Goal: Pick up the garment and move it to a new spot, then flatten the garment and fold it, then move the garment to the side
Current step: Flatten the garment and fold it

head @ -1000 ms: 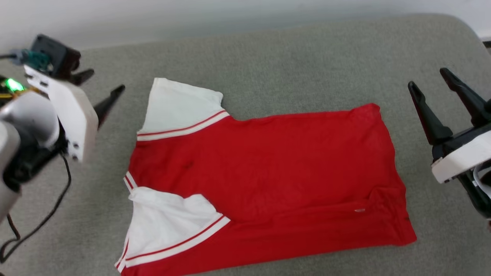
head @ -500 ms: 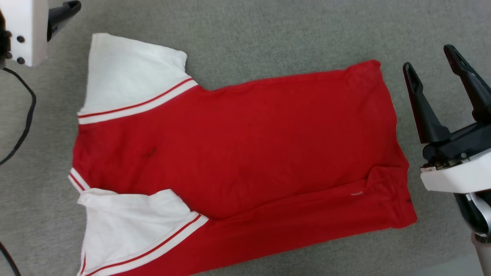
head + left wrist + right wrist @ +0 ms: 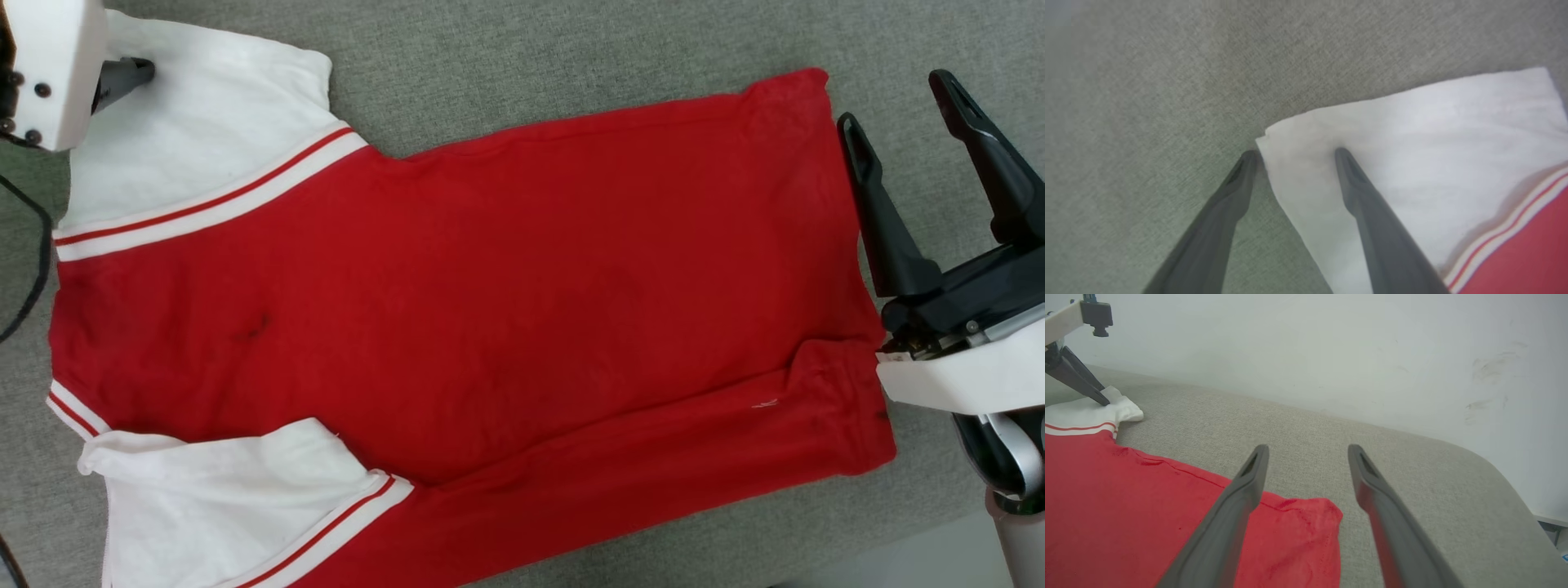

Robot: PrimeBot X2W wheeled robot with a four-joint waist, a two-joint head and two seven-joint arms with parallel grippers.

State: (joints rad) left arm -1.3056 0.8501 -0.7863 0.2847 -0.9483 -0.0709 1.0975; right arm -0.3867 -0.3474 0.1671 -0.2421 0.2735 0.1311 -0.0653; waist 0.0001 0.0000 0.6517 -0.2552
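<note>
Cloth first, from the head view: the garment (image 3: pixel 490 310) lies spread on the grey padded surface (image 3: pixel 571 49), collar end toward the robot's left and hem (image 3: pixel 849 269) toward its right, so each arm has 1 end within reach. Its 2 white sleeves sit at the left. The near sleeve (image 3: pixel 229 498) is a little rumpled and a long crease (image 3: pixel 653 425) runs along the near side toward the hem, so the flattening looks unfinished. The left hand (image 3: pixel 118 75) shows 1 dark finger resting on the far sleeve (image 3: pixel 204 139). The right hand (image 3: pixel 894 102) stands spread just beside the hem's far corner, not touching cloth as far as I can judge

Left wrist view: the left hand (image 3: pixel 1295 153) is spread and straddles the far sleeve's outer corner, with 1 fingertip on the grey padded surface just off the cloth edge and the other on the white cloth. That placement suits a pinch of the corner, but nothing is pinched yet

Right wrist view: the right hand (image 3: pixel 1308 448) is spread with nothing between its fingers, hanging over the hem's far corner, with the pale wall (image 3: pixel 1331 355) beyond. With both hands at the 2 far corners, the likely aim is to take that edge together, so the cloth stays taut and level as it lifts
</note>
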